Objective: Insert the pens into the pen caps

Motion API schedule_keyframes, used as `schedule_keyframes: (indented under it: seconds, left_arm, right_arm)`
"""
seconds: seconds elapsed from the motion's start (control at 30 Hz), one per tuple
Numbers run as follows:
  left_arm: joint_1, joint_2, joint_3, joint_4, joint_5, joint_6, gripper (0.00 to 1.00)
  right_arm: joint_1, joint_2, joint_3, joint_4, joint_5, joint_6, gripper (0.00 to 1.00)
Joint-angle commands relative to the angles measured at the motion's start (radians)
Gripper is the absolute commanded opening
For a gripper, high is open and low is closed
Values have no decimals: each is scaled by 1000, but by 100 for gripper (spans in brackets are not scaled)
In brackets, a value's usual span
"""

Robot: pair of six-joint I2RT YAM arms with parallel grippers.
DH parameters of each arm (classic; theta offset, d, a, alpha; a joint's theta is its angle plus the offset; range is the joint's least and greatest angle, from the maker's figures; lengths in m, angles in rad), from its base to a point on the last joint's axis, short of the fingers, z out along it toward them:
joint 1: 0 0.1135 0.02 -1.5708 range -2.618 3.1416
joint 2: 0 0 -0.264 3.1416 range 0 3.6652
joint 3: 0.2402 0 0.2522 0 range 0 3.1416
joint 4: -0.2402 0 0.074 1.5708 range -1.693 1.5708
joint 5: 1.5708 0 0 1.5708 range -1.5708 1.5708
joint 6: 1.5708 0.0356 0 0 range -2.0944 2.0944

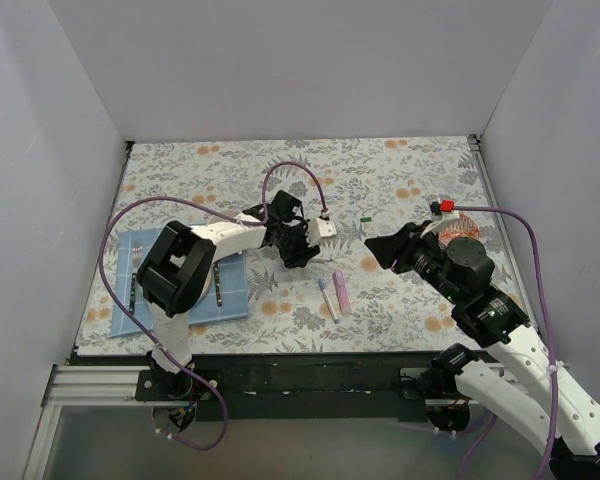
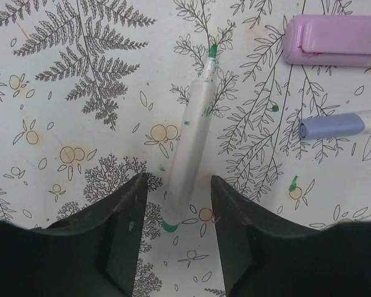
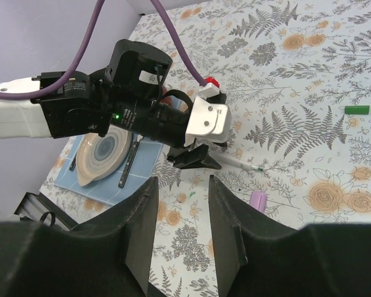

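White pen, green tip, lies on the floral table between your left gripper jaws (spread, neither touching it). Your right gripper hangs wide, empty. Green cap sits apart.

Left pincer has its jaws wide around the green-tipped pen, with room on both sides. Surface is bare on the fern side. On the other side, the lilac-capped pen and pink pen lie near.
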Motion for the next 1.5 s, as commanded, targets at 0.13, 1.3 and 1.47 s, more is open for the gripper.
schedule_keyframes:
  seconds: [0.13,1.3,1.47]
  left_arm:
    - [-8,0,-7,-42,50,-60,31]
    - [-23,-409,-340,479,78,-568,0]
    - [-22,-455,-367,562,176,-666,0]
  right_arm:
    - [-5,-18,45,-4,51,-15,44]
    - [-5,277,-285,529,22,322,65]
    - [-7,355,-290,707,-1,330,65]
